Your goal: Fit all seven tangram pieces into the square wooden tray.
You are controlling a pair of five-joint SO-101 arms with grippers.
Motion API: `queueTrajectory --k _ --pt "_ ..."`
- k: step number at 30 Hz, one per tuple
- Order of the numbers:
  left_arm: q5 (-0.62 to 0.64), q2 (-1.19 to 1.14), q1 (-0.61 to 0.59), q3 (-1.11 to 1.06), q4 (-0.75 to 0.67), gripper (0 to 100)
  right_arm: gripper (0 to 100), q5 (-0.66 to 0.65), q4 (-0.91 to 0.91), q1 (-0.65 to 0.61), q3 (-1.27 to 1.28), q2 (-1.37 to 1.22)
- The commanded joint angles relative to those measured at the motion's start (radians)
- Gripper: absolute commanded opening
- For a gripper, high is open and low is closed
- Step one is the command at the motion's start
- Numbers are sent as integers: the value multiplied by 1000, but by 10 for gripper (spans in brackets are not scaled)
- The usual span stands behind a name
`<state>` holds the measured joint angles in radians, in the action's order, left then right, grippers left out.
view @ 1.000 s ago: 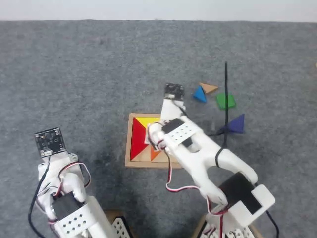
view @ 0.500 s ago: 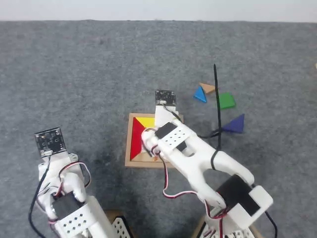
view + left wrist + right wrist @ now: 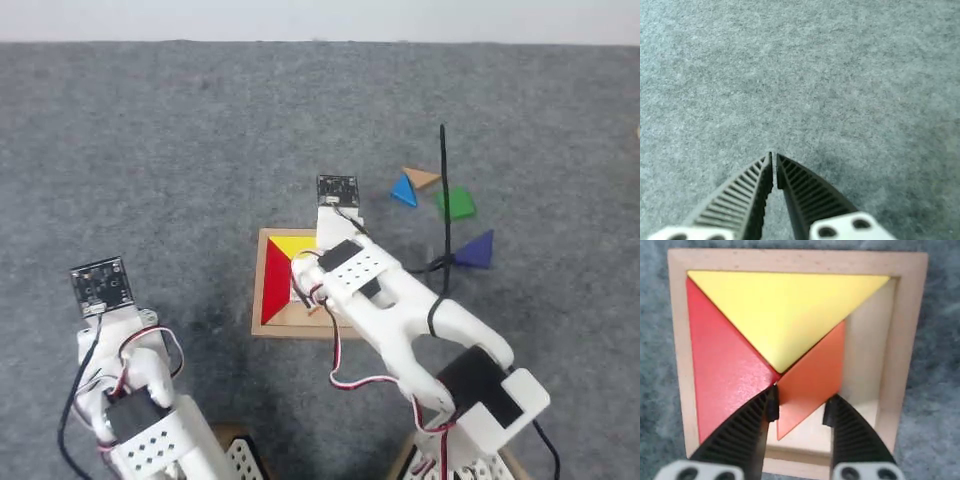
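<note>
Nearest of all, at the front left of the grey worktop (image 3: 180, 150), the left arm (image 3: 135, 400) sits folded back, well apart from the tray. Its jaws point down at the grey surface and are drawn almost together, with just a sliver of gap at the tips.

Next along, the right arm (image 3: 400, 310) stretches from the front right out over the wooden tray (image 3: 258, 300), covering its right half. Its jaws stand at a fairly narrow width, closed on the orange piece (image 3: 810, 375). One tip sits at the seam where orange meets red, and the other rests against the piece's slanted edge.

Inside the tray, the red triangle (image 3: 725, 375) lies along the left wall and the yellow triangle (image 3: 785, 310) along the far wall. The two meet on a diagonal, and the orange piece is tucked against both near the middle. Pale wood shows along the right wall and the near wall.

Farther out, to the right beyond the tray, four loose pieces lie on the worktop. First comes a dark blue triangle (image 3: 478, 250), then a green square (image 3: 456, 204). Farthest are a light blue triangle (image 3: 403, 190) and a tan triangle (image 3: 421, 177), just beside each other. A black cable (image 3: 444, 200) crosses among them.
</note>
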<state>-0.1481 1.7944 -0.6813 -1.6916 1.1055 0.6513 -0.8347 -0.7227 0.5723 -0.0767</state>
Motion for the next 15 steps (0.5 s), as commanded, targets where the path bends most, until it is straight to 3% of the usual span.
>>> queueTrajectory --k 1,10,15 --pt "-9 5 0 7 -5 15 54 -66 -79 36 -17 113" --pt "-9 5 0 7 -5 15 58 -158 -254 199 -9 340" --pt "-9 5 0 7 -5 15 106 -152 -208 134 -15 288"
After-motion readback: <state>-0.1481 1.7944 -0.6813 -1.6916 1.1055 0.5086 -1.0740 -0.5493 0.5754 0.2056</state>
